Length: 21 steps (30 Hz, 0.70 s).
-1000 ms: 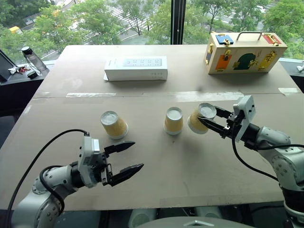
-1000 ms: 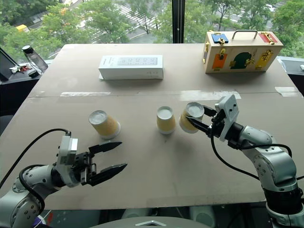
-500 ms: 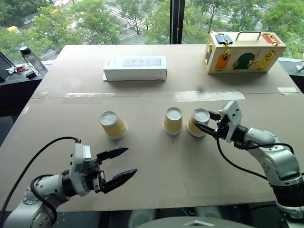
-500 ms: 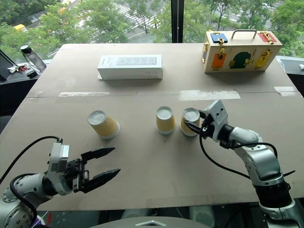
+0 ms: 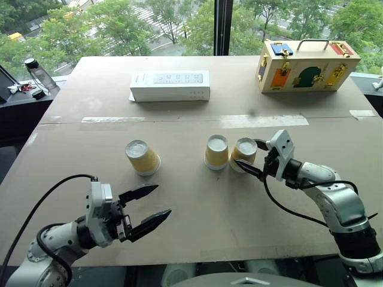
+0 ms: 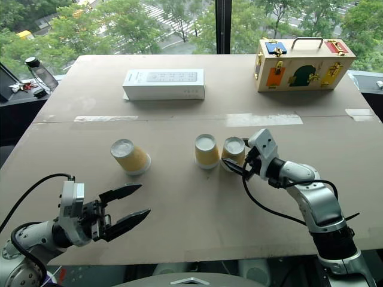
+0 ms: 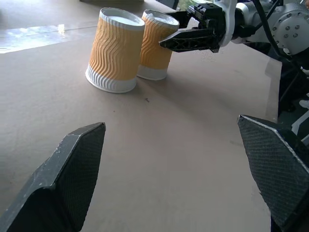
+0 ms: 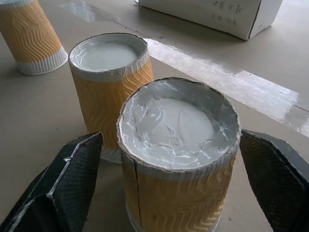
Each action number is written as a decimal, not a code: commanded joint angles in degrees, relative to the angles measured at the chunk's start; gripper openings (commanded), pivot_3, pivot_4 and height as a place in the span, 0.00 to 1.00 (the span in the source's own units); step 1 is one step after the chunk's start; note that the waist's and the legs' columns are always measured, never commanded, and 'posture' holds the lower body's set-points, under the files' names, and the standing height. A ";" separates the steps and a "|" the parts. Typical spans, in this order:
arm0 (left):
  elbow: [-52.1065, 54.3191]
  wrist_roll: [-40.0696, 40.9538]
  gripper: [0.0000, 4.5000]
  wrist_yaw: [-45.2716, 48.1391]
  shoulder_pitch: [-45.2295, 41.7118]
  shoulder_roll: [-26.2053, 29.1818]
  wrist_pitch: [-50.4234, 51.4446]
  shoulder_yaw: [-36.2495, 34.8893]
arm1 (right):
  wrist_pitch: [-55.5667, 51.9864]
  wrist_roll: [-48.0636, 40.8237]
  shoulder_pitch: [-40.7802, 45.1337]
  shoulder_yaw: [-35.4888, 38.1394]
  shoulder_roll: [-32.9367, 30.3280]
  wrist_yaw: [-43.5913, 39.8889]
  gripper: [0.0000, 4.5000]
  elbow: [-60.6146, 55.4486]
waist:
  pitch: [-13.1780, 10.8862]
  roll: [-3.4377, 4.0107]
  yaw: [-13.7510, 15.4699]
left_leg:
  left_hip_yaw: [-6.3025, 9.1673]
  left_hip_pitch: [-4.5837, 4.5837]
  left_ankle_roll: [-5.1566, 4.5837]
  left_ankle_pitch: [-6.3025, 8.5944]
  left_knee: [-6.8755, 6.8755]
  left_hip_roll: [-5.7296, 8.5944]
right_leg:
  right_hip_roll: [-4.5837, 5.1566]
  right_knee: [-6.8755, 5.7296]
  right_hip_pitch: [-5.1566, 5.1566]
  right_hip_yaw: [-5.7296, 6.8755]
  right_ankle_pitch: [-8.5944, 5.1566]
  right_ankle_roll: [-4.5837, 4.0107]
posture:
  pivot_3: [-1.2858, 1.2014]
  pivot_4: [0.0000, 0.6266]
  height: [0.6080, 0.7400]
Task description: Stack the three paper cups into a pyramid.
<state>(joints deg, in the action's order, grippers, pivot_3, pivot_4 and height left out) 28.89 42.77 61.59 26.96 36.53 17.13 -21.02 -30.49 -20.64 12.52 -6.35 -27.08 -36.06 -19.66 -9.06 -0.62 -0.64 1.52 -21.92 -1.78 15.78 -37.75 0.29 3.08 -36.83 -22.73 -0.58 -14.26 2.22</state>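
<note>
The right gripper [image 5: 256, 158] has let go of the right cup [image 5: 244, 153]; both grippers gape. Pulling back might bump it over.

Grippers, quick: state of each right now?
Left gripper: open, holding nothing.
Right gripper: open, its fingers on either side of the right-hand paper cup, which stands on the table.
</note>
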 commanded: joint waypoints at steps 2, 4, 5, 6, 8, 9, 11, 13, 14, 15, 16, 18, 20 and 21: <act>-1.69 -1.76 1.00 -6.12 -2.49 -1.36 -0.95 -3.05 | 4.92 -2.07 -0.84 4.03 -1.39 -3.17 0.98 -3.65 | 0.00 0.00 0.17 | 0.02 -0.01 0.00 0.00 0.00 0.00 | 0.01 0.01 0.00 0.03 0.00 0.00 | 0.52 0.24 1.00; -3.31 -2.63 1.00 -6.85 -3.24 -1.30 -1.32 -3.69 | 6.71 -4.38 -1.69 6.10 -2.13 -5.59 0.98 -4.99 | -0.01 -0.01 0.29 | 0.04 -0.02 0.00 0.00 0.00 0.02 | 0.01 0.01 0.00 0.06 0.03 0.05 | 0.52 0.24 1.00; -3.98 -2.95 1.00 -6.85 -3.45 -1.16 -1.55 -3.86 | 7.65 -5.24 -2.03 6.84 -2.33 -6.64 0.98 -5.33 | -0.01 -0.02 0.22 | 0.05 -0.02 0.00 0.00 0.00 0.02 | 0.00 0.01 0.00 0.06 0.11 0.19 | 0.52 0.24 1.00; -5.04 -3.61 1.00 -7.92 -3.81 -0.91 -1.17 -4.33 | 9.24 -6.60 -2.67 8.07 -2.60 -8.29 0.98 -5.97 | -0.02 -0.03 0.14 | 0.04 -0.02 0.00 0.00 0.00 0.01 | 0.00 0.01 0.00 0.06 0.11 0.21 | 0.52 0.24 1.00; -7.97 -2.50 1.00 -8.77 -5.61 0.07 0.95 -5.48 | 10.47 -10.19 -4.02 10.81 -3.82 -11.59 0.98 -7.84 | -0.03 -0.04 0.06 | 0.03 -0.01 0.00 0.00 0.00 0.02 | 0.00 0.01 0.01 0.04 0.12 0.22 | 0.52 0.24 1.00; -9.05 -2.24 1.00 -8.85 -6.38 0.49 1.58 -5.77 | 10.92 -11.14 -4.46 11.66 -4.34 -12.56 0.98 -8.43 | -0.03 -0.04 0.07 | 0.04 -0.02 0.00 0.00 0.00 0.01 | 0.00 0.01 0.00 0.06 0.12 0.22 | 0.52 0.24 1.00; -12.49 -2.12 1.00 -8.62 -9.85 2.32 2.90 -6.00 | 11.61 -12.28 -7.20 14.72 -7.69 -15.46 0.98 -9.94 | -0.05 -0.06 0.38 | 0.08 -0.01 0.00 0.00 0.00 0.00 | -0.04 0.00 0.01 0.10 0.12 0.23 | 0.52 0.24 1.00; -15.08 -2.42 1.00 -7.42 -12.63 4.26 3.97 -5.44 | 12.39 -13.87 -10.57 17.85 -10.63 -18.33 0.98 -11.68 | -0.06 -0.14 0.66 | 0.13 0.00 0.00 0.00 -0.01 0.01 | -0.03 -0.01 0.03 0.17 0.12 0.23 | 0.52 0.24 1.00; -16.17 -3.00 1.00 -6.55 -13.53 5.11 3.98 -4.99 | 12.40 -14.76 -12.03 18.83 -11.75 -19.44 0.98 -12.58 | -0.06 -0.15 0.65 | 0.18 -0.03 -0.01 0.00 -0.01 0.06 | -0.01 -0.01 0.05 0.23 0.12 0.23 | 0.52 0.24 1.00; -17.04 -3.32 1.00 -5.87 -14.36 5.65 3.89 -4.63 | 12.23 -15.63 -13.37 19.64 -12.71 -20.29 0.98 -13.43 | -0.07 -0.15 0.64 | 0.16 -0.02 0.00 0.00 -0.01 0.04 | -0.01 0.01 0.05 0.22 0.12 0.23 | 0.52 0.24 1.00; -18.00 -3.40 1.00 -5.44 -15.50 6.14 4.03 -4.27 | 11.92 -16.76 -15.07 20.69 -13.63 -21.27 0.98 -14.63 | -0.07 -0.15 0.62 | 0.14 -0.02 0.00 0.00 -0.01 0.05 | 0.01 0.01 0.07 0.20 0.12 0.23 | 0.52 0.24 1.00; -19.72 -3.84 1.00 -4.50 -17.51 6.98 4.23 -3.40 | 11.45 -18.75 -18.01 22.31 -14.97 -22.47 0.98 -16.91 | -0.08 -0.16 0.62 | 0.13 -0.01 0.00 0.00 -0.01 0.04 | 0.01 0.01 0.06 0.18 0.12 0.23 | 0.52 0.24 1.00; -21.21 -4.70 1.00 -3.49 -19.45 7.81 4.41 -1.96 | 11.03 -20.75 -21.02 23.72 -15.80 -23.04 0.98 -19.50 | -0.08 -0.17 0.47 | 0.14 -0.01 0.00 0.00 -0.01 0.01 | 0.01 0.01 0.06 0.19 0.12 0.23 | 0.52 0.24 1.00; -21.93 -5.26 1.00 -3.08 -20.24 8.05 4.09 -1.37 | 11.05 -21.22 -22.11 24.08 -16.01 -23.09 0.98 -20.43 | -0.09 -0.16 0.49 | 0.14 -0.01 0.00 0.00 -0.01 0.00 | 0.01 0.01 0.06 0.19 0.12 0.23 | 0.52 0.24 1.00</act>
<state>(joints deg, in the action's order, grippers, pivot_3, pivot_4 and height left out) 7.07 38.27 57.50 7.04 43.67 21.64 -22.55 -19.79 -39.96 -9.47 15.65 -42.60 -58.52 -37.12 -9.15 -0.78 -0.15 1.67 -21.93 -1.78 15.78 -37.75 0.29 3.10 -36.83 -22.67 -0.39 -14.14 2.45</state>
